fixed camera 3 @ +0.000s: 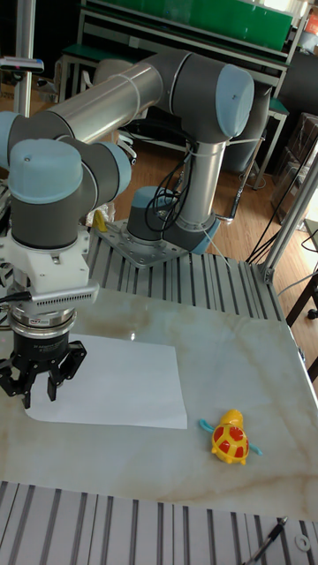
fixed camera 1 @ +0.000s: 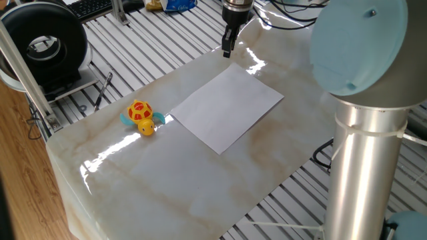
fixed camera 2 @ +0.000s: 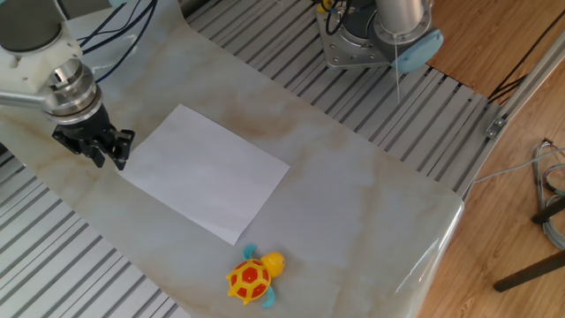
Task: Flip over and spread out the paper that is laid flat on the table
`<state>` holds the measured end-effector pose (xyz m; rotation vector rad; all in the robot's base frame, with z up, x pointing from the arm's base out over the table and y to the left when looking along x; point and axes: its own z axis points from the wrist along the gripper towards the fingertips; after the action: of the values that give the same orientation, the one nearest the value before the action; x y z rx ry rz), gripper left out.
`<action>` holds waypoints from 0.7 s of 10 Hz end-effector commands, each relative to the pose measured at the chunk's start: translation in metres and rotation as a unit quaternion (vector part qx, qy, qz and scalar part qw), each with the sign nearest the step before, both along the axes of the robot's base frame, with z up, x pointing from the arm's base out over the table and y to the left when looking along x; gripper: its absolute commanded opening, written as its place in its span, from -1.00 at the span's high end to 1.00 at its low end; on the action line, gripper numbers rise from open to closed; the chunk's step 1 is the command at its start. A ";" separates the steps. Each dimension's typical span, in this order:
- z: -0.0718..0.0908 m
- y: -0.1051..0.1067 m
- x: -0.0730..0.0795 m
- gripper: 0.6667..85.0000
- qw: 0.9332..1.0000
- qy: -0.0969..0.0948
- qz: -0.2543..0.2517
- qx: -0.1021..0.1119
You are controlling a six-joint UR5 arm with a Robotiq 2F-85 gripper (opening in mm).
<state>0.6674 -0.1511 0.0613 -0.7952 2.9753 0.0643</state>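
The paper (fixed camera 1: 228, 107) (fixed camera 2: 205, 170) (fixed camera 3: 110, 381) is a plain white sheet lying flat on the cream marble-look table (fixed camera 1: 167, 180) (fixed camera 2: 353, 194) (fixed camera 3: 238, 344). My gripper (fixed camera 1: 227, 52) (fixed camera 2: 108, 161) (fixed camera 3: 31, 393) hangs just above the table at one corner of the sheet, pointing down. Its fingers stand apart with nothing between them. The fingertips do not touch the sheet's edge.
A small yellow-orange toy turtle (fixed camera 1: 141, 117) (fixed camera 2: 252, 276) (fixed camera 3: 232, 439) sits on the table a short way off the paper's opposite end. The arm's thick column (fixed camera 1: 363, 133) rises at the table's side. A black round device (fixed camera 1: 43, 43) stands on the ribbed frame beyond the table.
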 end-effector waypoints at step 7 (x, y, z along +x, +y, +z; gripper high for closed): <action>-0.020 -0.011 -0.002 0.07 1.000 -0.016 0.005 0.011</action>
<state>0.6662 -0.1612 0.0468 -0.8132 2.9499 0.0603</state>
